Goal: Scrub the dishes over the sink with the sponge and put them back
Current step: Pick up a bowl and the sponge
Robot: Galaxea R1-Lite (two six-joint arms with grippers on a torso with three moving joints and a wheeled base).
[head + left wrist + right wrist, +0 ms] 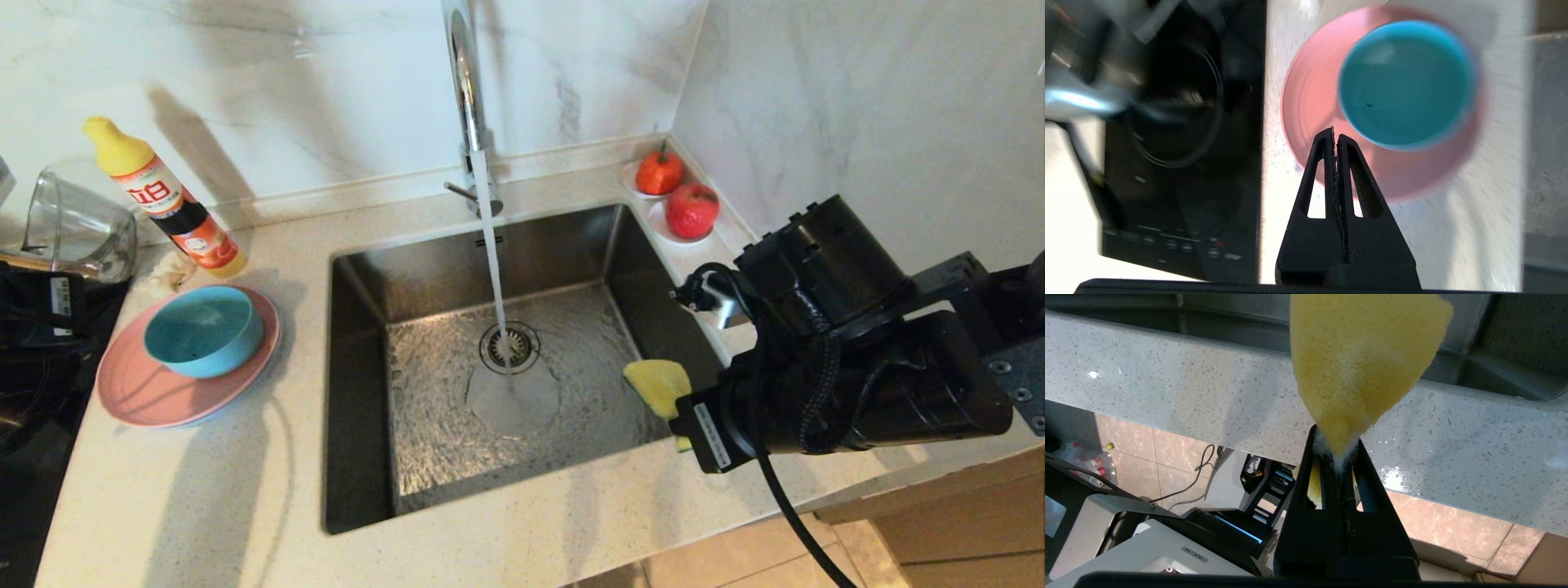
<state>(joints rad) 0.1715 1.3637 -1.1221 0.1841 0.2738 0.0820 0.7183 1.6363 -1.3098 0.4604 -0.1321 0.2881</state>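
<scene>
A teal-blue bowl (204, 329) sits in a pink plate (139, 388) on the counter left of the sink (571, 245); a thin grey-blue rim (214, 415) peeks out under the pink plate's front edge. Seen from the left wrist, my left gripper (1335, 132) is shut and empty, hovering over the near edge of the pink plate (1306, 106), just beside the bowl (1404, 85). My right gripper (1337, 447) is shut on the yellow sponge (1359, 355), which is foamy at the pinch. In the head view the sponge (657, 384) hangs over the sink's right side.
Water runs from the chrome faucet (465, 82) onto the drain strainer (510, 347). A detergent bottle (163, 200) and a clear glass jug (77, 224) stand behind the dishes. A black cooktop (33, 408) lies at the far left. Two red fruits (690, 208) sit in the back right corner.
</scene>
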